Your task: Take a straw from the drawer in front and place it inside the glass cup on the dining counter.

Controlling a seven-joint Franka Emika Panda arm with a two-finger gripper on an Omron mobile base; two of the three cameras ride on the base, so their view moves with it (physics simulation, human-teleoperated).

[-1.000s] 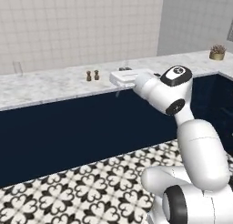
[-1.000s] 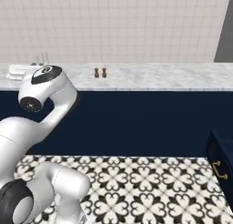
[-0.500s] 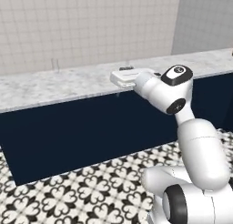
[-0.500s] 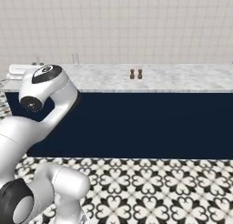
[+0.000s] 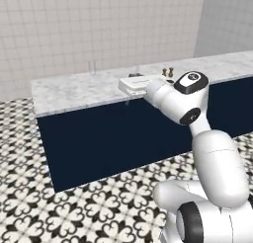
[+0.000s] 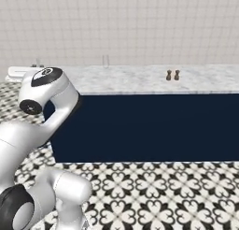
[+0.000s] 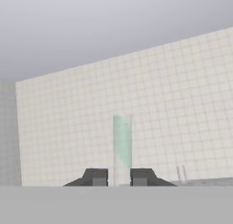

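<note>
The small dark claw is squeezed together on a thin, pale, straight straw. The straw stands up between the two tips, so it will not drop while the robot carries it. It looks a bit green and see-through in the hand view.

The long white-grey marble counter top on its dark blue base sits in front of the white robot arm. A small clear glass cup stands on the counter near the tiled wall, well apart from the claw. I think the straw must be carried over to it next.

Two little brown shakers stand further along. There are no words or labels to read.
</note>
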